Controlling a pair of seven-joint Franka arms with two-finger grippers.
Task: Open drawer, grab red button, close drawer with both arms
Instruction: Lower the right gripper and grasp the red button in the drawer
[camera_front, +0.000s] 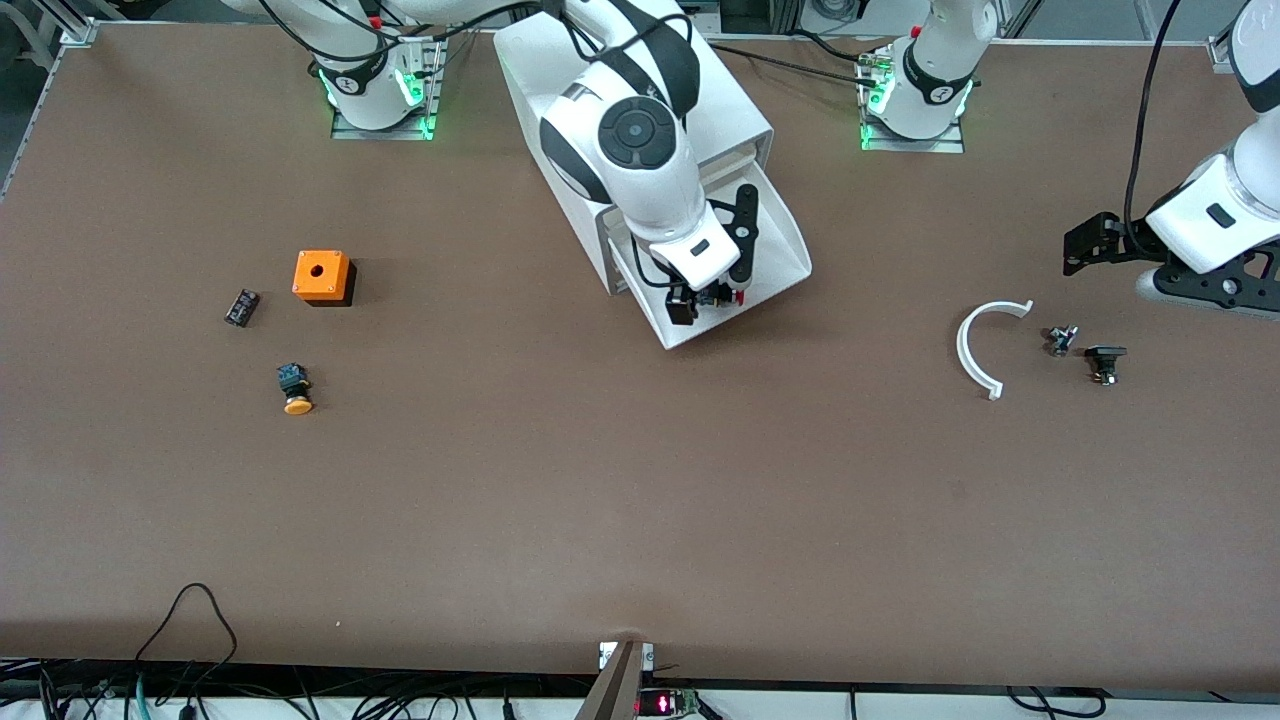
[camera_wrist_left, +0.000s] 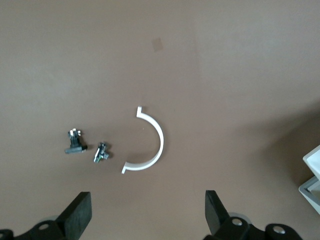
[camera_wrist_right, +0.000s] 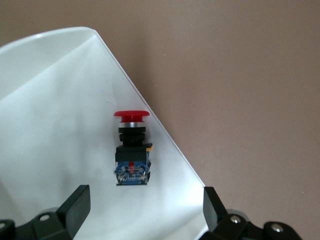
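— While the right arm reaches out from its base at the top edge of the tabletop, what lies toward its end of the table?

— An orange box (camera_front: 321, 276) with a hole in its top, a small black part (camera_front: 241, 307) beside it, and an orange-capped button (camera_front: 296, 390) nearer the front camera than both.

— And the right gripper (camera_front: 708, 297)?

— It hangs over the open drawer (camera_front: 780, 245), which juts from the white cabinet (camera_front: 735, 125) near the middle of the top edge. Its fingers (camera_wrist_right: 77, 206) are spread wide, with nothing between them. The button (camera_wrist_right: 132, 149) lies on its side in the drawer, close to the drawer's rim, its red cap turned away from the fingers; the gripper is not touching it.

— Toward the left arm's end?

— A white half-ring (camera_front: 975, 350) lies on the bare table, with two small dark metal parts, one (camera_front: 1061, 340) and another (camera_front: 1105, 362), just beside it.

— The left gripper (camera_front: 1090, 245)?

— It waits up in the air near that end's edge of the table, its fingers (camera_wrist_left: 79, 212) spread and empty.
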